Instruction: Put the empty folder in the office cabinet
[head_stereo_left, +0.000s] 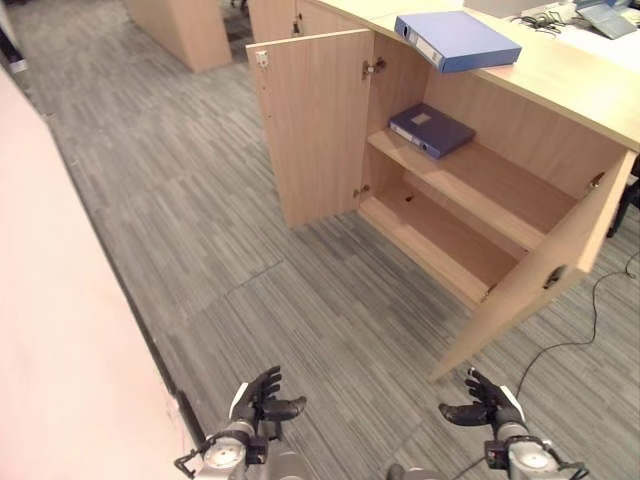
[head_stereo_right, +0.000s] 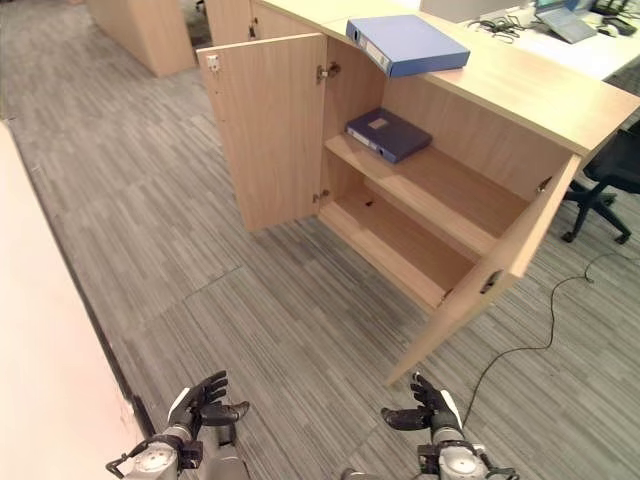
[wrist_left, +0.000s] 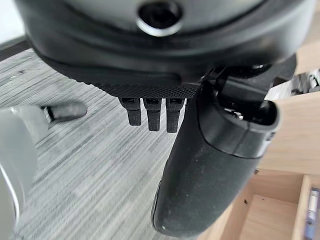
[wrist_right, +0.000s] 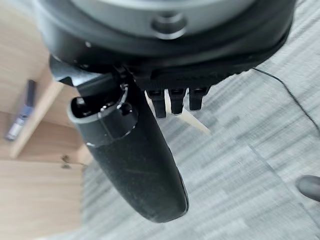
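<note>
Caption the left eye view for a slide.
Open cabinet, one folder shelved, another on top; both hands empty.

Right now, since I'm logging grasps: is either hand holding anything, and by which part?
Nothing is held. The left hand and right hand hang open above the floor.

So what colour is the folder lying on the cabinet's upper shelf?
Dark navy blue, with a pale label; the folder shows best in the left eye view.

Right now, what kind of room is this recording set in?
Most likely an office. A low wooden cabinet stands with both doors open, one dark blue folder on its upper shelf and a lighter blue folder on top. A black swivel chair and grey striped carpet fit that too.
</note>
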